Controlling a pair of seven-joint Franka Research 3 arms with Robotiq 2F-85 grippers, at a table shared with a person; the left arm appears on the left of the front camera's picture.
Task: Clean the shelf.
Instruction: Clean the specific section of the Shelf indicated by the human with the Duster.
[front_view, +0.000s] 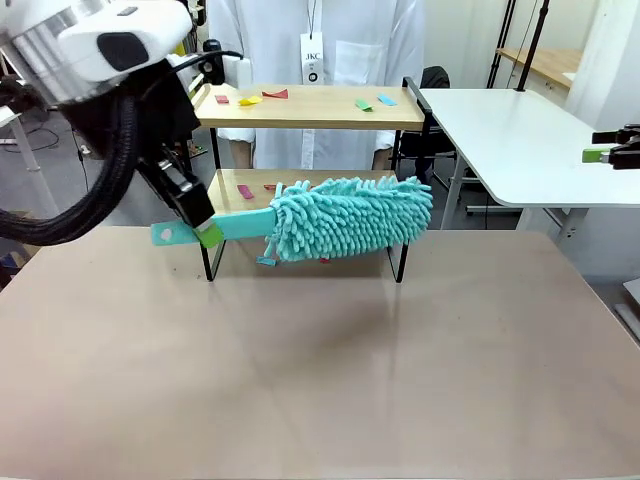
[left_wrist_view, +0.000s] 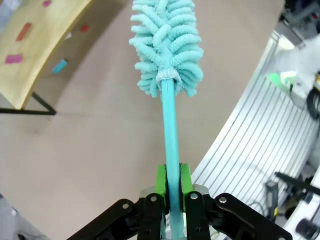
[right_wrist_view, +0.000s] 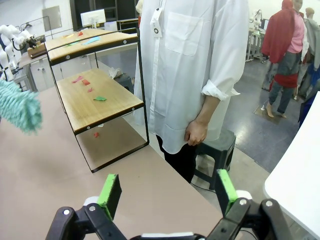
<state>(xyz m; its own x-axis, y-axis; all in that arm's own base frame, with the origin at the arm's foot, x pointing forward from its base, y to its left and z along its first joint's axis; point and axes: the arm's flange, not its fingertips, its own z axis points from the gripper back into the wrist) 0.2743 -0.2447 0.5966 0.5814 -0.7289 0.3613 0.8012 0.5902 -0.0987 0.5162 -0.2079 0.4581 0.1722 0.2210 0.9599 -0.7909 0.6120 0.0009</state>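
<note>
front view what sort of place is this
Probably a robotics lab or test room: a person wearing a lanyard badge stands behind the shelf, coloured scraps are laid out on its boards, and black stands rise behind the white table.

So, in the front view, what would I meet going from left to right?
Black left gripper with green pads → fluffy teal microfibre duster → white rounded table → black right gripper at the picture's edge.
</note>
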